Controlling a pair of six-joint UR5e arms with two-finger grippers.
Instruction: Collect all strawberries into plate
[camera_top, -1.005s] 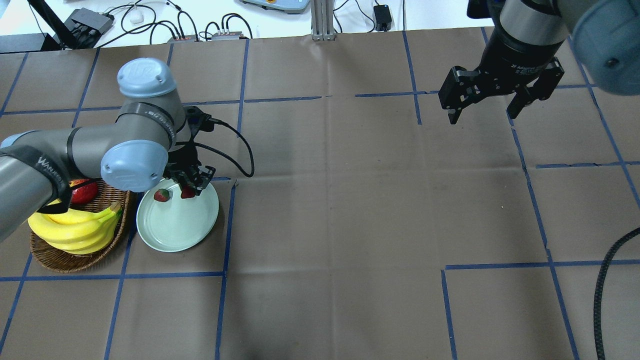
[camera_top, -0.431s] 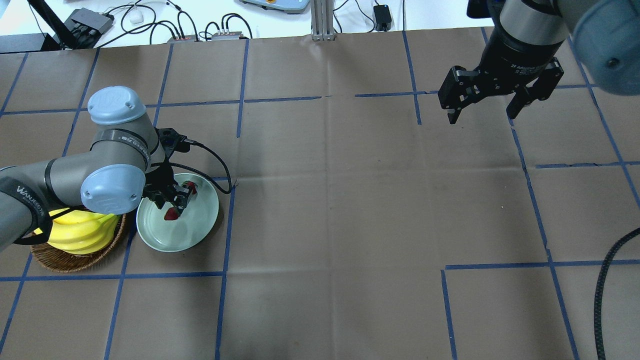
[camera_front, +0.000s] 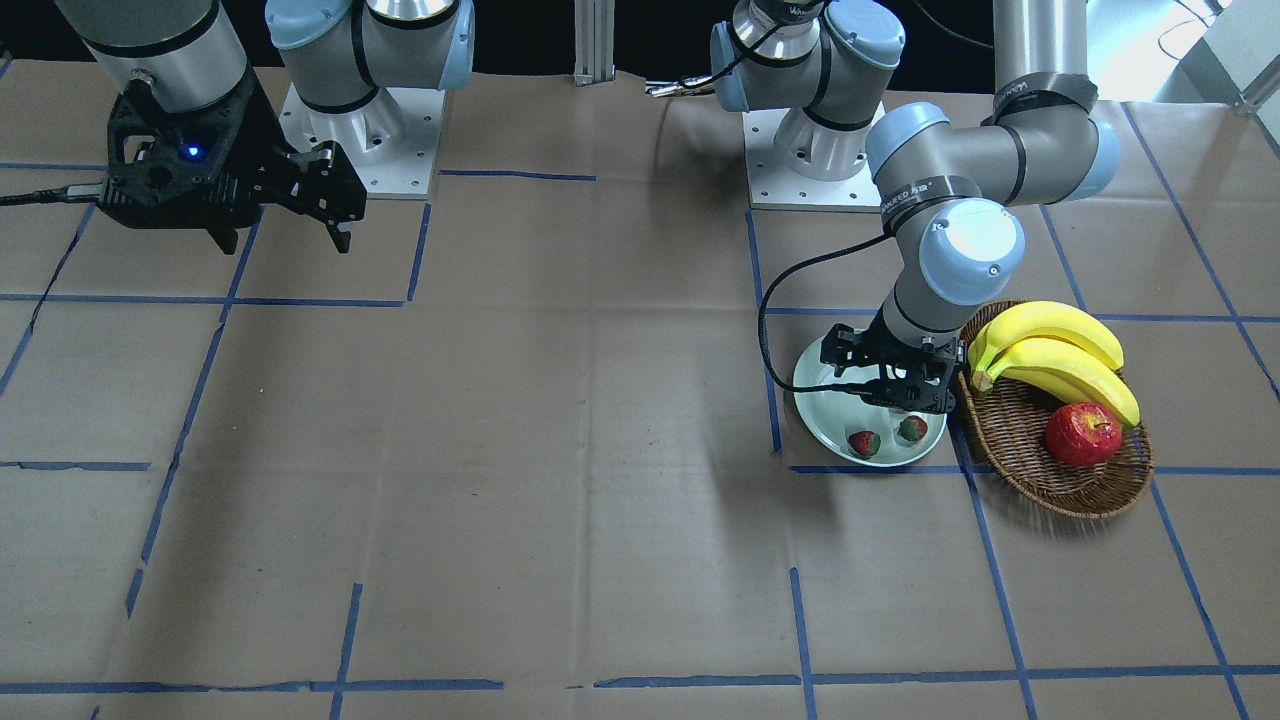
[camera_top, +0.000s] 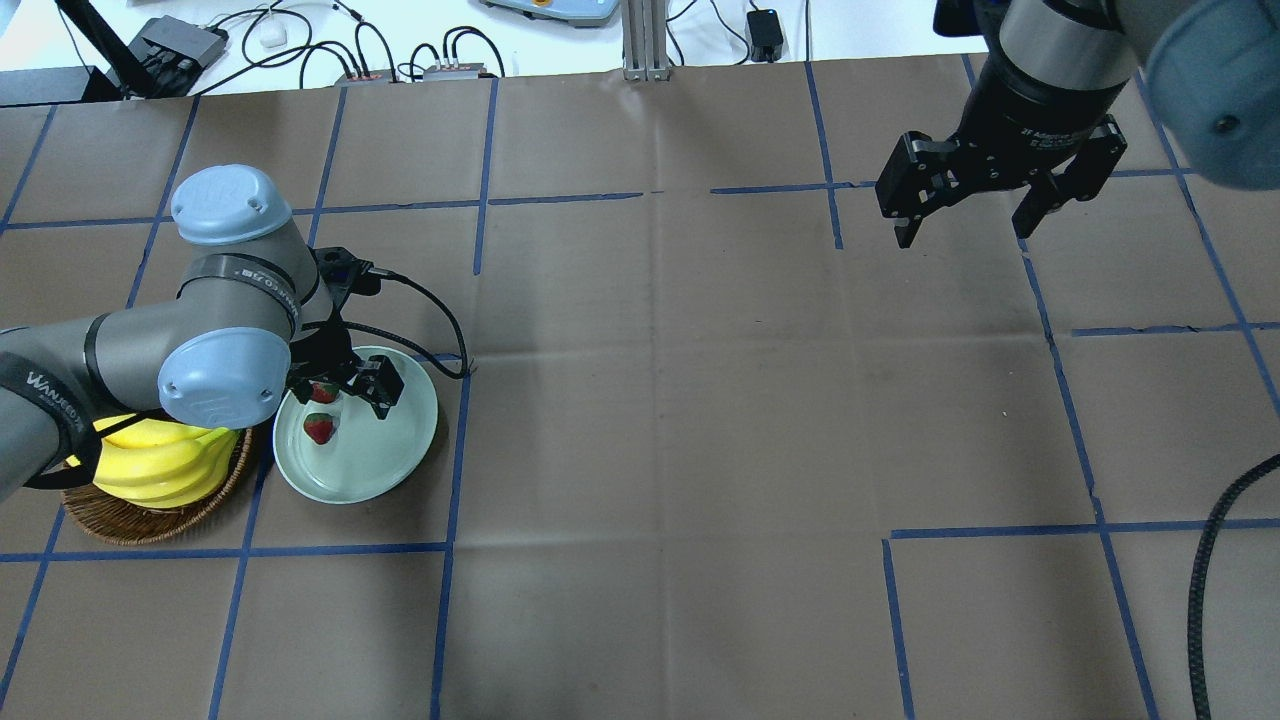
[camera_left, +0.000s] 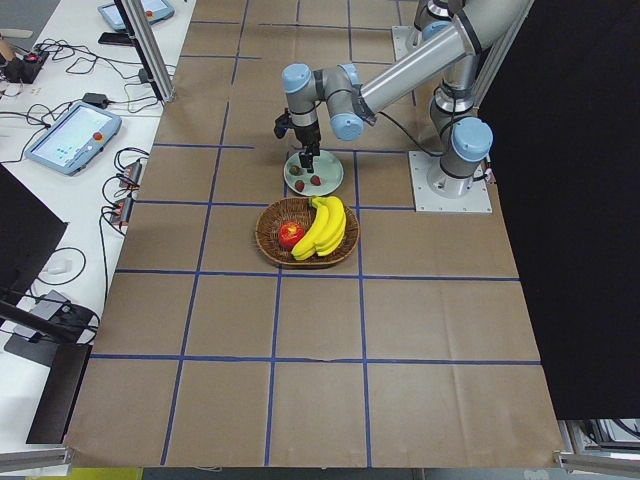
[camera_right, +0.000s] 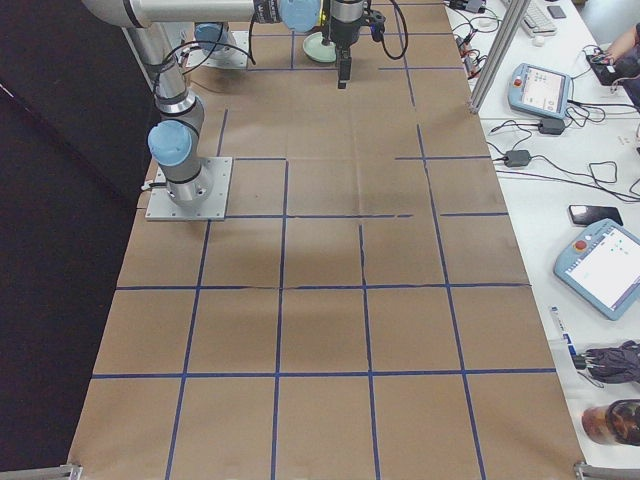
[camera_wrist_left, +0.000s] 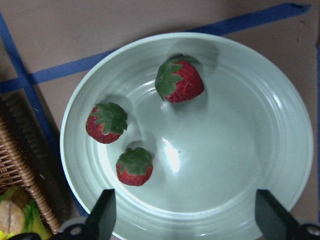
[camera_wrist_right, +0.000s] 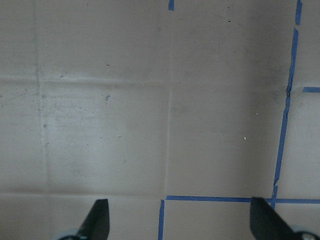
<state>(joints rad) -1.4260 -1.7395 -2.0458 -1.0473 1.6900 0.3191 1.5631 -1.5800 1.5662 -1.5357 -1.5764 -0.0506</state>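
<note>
Left end effector (camera_top: 343, 392) hangs over the plate (camera_top: 370, 465), at about 9 o'clock on the bench (camera_top: 650, 400) in the overhead view. Its fingers are apart and hold nothing. In the left wrist view both fingertips show at the bottom edge, spread little more than half as wide as the plate.

At 9 o'clock from the plate, just beside its rim, sits a brown wicker basket (camera_top: 150, 520) with a bunch of yellow bananas (camera_top: 150, 465). The front-facing view also shows a red apple (camera_front: 1082, 435) in the basket, beside the bananas.

All three strawberries lie inside the plate. In the left wrist view the first strawberry (camera_wrist_left: 106, 122) sits at 9 o'clock on the plate. The second strawberry (camera_wrist_left: 134, 166) is just beside it at about 7 o'clock. The third strawberry (camera_wrist_left: 179, 81) lies apart from those two at 12 o'clock, close to the rim. Their green tops face up. The overhead view shows only two of them, with the arm covering part of the plate.

A black cable (camera_top: 440, 340) loops from the left wrist past the plate's far edge.

Well apart, at about 2 o'clock on the bench in the overhead view, the right end effector (camera_top: 965, 235) hovers with its fingers wide apart and empty. Its wrist camera shows only brown paper and blue tape lines (camera_wrist_right: 282, 135) below it.
</note>
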